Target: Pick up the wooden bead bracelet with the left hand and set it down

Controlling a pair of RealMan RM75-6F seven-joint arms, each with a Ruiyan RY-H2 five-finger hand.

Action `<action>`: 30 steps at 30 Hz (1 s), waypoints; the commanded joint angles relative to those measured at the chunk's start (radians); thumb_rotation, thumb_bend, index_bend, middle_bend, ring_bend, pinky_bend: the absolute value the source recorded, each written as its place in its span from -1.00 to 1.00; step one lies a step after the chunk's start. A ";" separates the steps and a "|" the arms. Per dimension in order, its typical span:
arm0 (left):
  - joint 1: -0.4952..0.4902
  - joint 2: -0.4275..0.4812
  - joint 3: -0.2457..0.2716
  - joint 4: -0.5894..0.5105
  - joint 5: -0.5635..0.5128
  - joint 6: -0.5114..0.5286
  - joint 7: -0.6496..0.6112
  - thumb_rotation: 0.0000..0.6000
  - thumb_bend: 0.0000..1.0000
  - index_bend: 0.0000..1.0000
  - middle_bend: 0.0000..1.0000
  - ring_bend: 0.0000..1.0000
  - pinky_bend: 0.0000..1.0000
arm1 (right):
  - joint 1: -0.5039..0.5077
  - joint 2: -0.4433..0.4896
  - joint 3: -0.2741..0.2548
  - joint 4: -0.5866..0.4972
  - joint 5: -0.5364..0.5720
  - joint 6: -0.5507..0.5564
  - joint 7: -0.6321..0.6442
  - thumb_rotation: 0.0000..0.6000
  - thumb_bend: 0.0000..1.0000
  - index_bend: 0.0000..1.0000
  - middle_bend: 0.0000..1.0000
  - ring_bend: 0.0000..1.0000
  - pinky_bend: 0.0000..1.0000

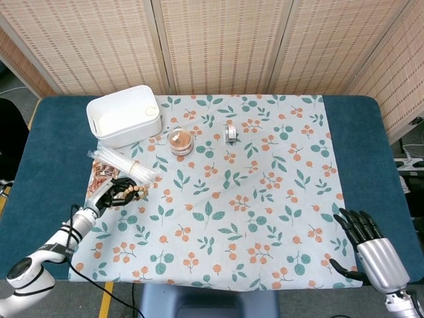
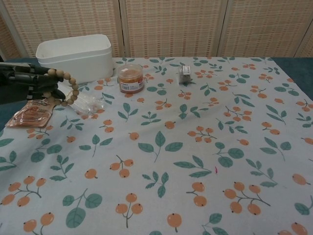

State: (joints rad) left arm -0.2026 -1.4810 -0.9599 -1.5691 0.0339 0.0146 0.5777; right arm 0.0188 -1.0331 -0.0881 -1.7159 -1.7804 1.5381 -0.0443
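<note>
My left hand [image 1: 110,194] holds the wooden bead bracelet [image 1: 130,193] at the left side of the floral cloth. In the chest view the same left hand [image 2: 22,84] is raised at the left edge, and the bracelet [image 2: 66,89] hangs from its fingers well above the cloth, in front of the bundle of clear tubes. My right hand [image 1: 375,255] rests at the near right corner of the table with its fingers spread and nothing in it; the chest view does not show it.
A white tub [image 1: 125,115] stands at the back left. A bundle of clear tubes [image 1: 124,165] and a copper-coloured packet [image 2: 30,112] lie near my left hand. An orange-lidded jar [image 1: 180,141] and a small metal tin [image 1: 230,133] sit further back.
</note>
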 commanded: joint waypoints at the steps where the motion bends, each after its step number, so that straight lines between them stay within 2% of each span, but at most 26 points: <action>1: -0.243 0.335 0.257 0.049 -0.245 -0.158 -0.487 1.00 1.00 0.37 0.59 -0.14 -0.84 | 0.001 -0.001 0.000 -0.001 0.001 -0.003 -0.002 0.44 -0.60 -1.00 -1.00 -1.00 -1.00; 4: -0.276 0.360 0.302 0.105 -0.189 -0.250 -0.607 1.00 0.99 0.33 0.53 -0.14 -0.85 | 0.001 -0.002 0.000 -0.002 0.001 -0.005 -0.005 0.44 -0.60 -1.00 -1.00 -1.00 -1.00; 8: -0.283 0.366 0.307 0.140 -0.115 -0.310 -0.714 0.98 0.98 0.32 0.51 -0.14 -0.86 | 0.002 -0.003 -0.001 -0.002 0.001 -0.007 -0.006 0.44 -0.60 -1.00 -1.00 -1.00 -1.00; 12: -0.252 0.345 0.263 0.160 -0.065 -0.373 -0.793 0.97 0.98 0.28 0.49 -0.15 -0.89 | 0.002 -0.002 -0.001 -0.003 0.000 -0.006 -0.004 0.44 -0.60 -1.00 -1.00 -1.00 -1.00; 14: -0.231 0.325 0.236 0.172 -0.051 -0.396 -0.815 0.83 0.91 0.18 0.42 -0.18 -0.92 | 0.001 -0.002 -0.001 -0.003 0.000 -0.005 -0.003 0.44 -0.60 -1.00 -1.00 -1.00 -1.00; 15: -0.217 0.310 0.216 0.179 -0.034 -0.400 -0.815 0.73 0.85 0.13 0.38 -0.21 -0.93 | 0.001 -0.001 -0.001 -0.003 0.000 -0.004 -0.001 0.44 -0.60 -1.00 -1.00 -1.00 -1.00; 17: -0.198 0.290 0.190 0.185 0.005 -0.406 -0.796 0.45 0.55 -0.02 0.26 -0.30 -0.95 | 0.001 0.000 -0.001 -0.003 0.000 -0.002 0.000 0.44 -0.60 -1.00 -1.00 -1.00 -1.00; 18: -0.188 0.278 0.176 0.189 0.023 -0.405 -0.785 0.42 0.44 -0.07 0.21 -0.34 -0.95 | 0.000 0.001 0.000 -0.003 0.000 -0.001 0.001 0.44 -0.60 -1.00 -1.00 -1.00 -1.00; 19: -0.174 0.260 0.154 0.194 0.038 -0.398 -0.781 0.41 0.33 -0.13 0.15 -0.39 -0.96 | 0.000 0.001 0.000 -0.002 0.001 0.001 0.003 0.44 -0.60 -1.00 -1.00 -1.00 -1.00; 21: -0.150 0.230 0.120 0.204 0.050 -0.409 -0.788 0.44 0.25 -0.19 0.06 -0.46 -0.96 | 0.000 0.001 0.001 -0.001 0.002 0.002 0.005 0.44 -0.60 -1.00 -1.00 -1.00 -1.00; 24: -0.123 0.188 0.078 0.231 0.072 -0.429 -0.791 0.46 0.24 -0.27 -0.02 -0.53 -0.97 | 0.001 0.001 0.001 -0.001 0.002 -0.001 0.005 0.44 -0.60 -1.00 -1.00 -1.00 -1.00; 30: -0.084 0.123 0.015 0.274 0.118 -0.451 -0.796 0.44 0.23 -0.28 -0.03 -0.56 -0.97 | 0.001 0.001 0.001 -0.001 0.003 -0.002 0.003 0.45 -0.60 -1.00 -1.00 -1.00 -1.00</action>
State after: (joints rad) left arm -0.2959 -1.3456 -0.9324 -1.3038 0.1360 -0.4339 -0.2219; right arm 0.0198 -1.0325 -0.0873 -1.7173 -1.7775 1.5365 -0.0411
